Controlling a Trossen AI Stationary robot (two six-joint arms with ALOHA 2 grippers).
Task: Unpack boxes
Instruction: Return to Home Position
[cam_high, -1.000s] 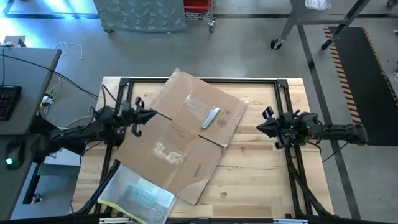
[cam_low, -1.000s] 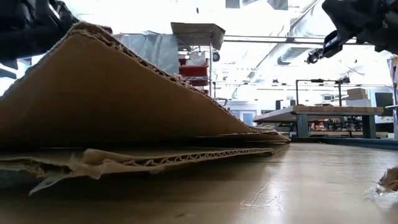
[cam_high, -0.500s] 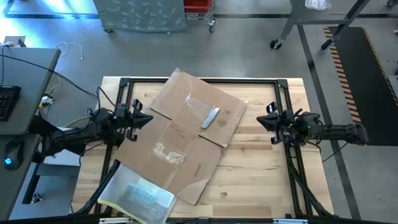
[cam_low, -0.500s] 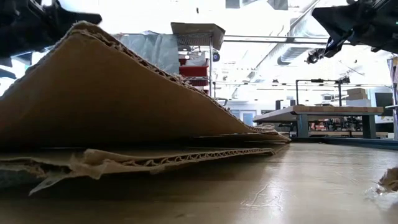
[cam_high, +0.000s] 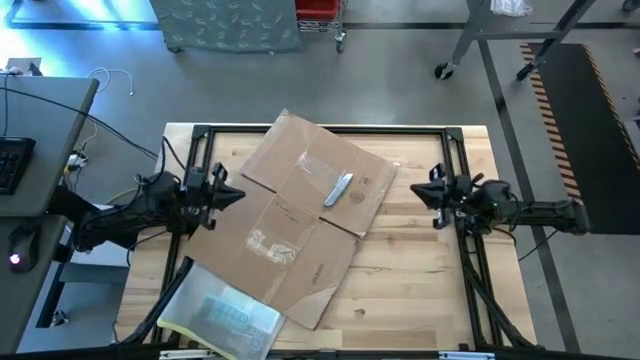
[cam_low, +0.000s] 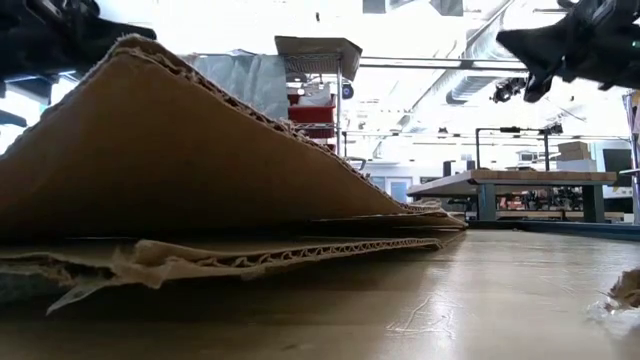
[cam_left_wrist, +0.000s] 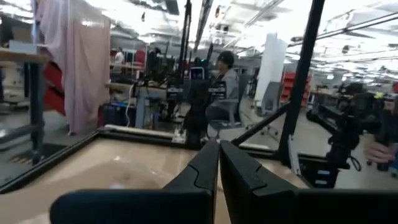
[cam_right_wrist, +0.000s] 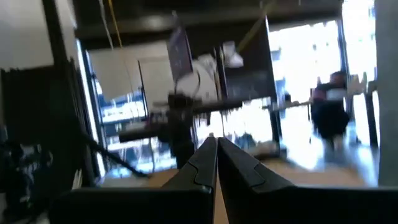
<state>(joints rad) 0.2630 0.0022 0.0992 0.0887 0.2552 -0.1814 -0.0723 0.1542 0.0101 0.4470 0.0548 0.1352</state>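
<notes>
left end effector (cam_high: 240, 194) withdrawn, carton (cam_high: 290, 205) unmoved

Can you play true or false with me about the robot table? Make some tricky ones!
1. The cardboard box is cut open and spread out on the table. True.
2. The right gripper is holding the silver cutter. False: the cutter lies on top of the box, and nothing grips it.
3. Both grippers are shut, the left gripper too. True.
4. The clear sleeve with the yellow edge sits on the middle of the box. False: it lies at a table corner on the left arm's side, by the box's edge.
5. The right gripper is over the middle of the box. False: it hangs off to the box's side.
</notes>
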